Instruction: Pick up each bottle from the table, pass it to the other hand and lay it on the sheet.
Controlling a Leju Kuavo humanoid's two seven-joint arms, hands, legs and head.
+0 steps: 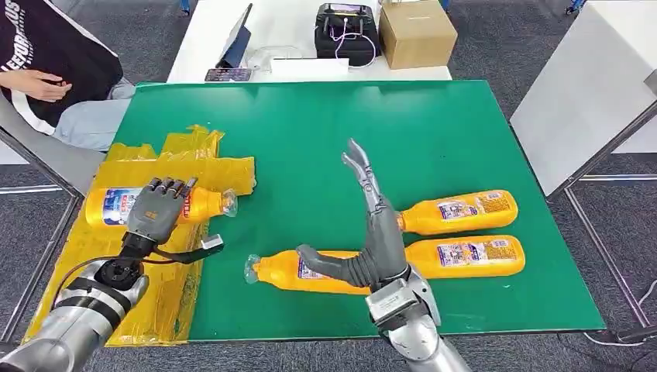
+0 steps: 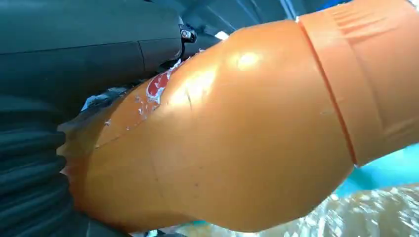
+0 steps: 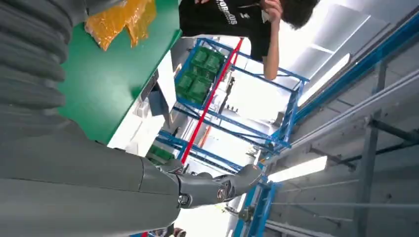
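While the right hand (image 1: 370, 232) stood raised with fingers apart and nothing in it, a bottle (image 1: 283, 271) lay just behind it on the green table (image 1: 310, 124), two more bottles (image 1: 465, 232) at its 3 o'clock. At 9 o'clock, the left hand (image 1: 155, 211) gripped a fourth bottle (image 1: 203, 204) in the air above the yellow sheet (image 1: 194, 159).
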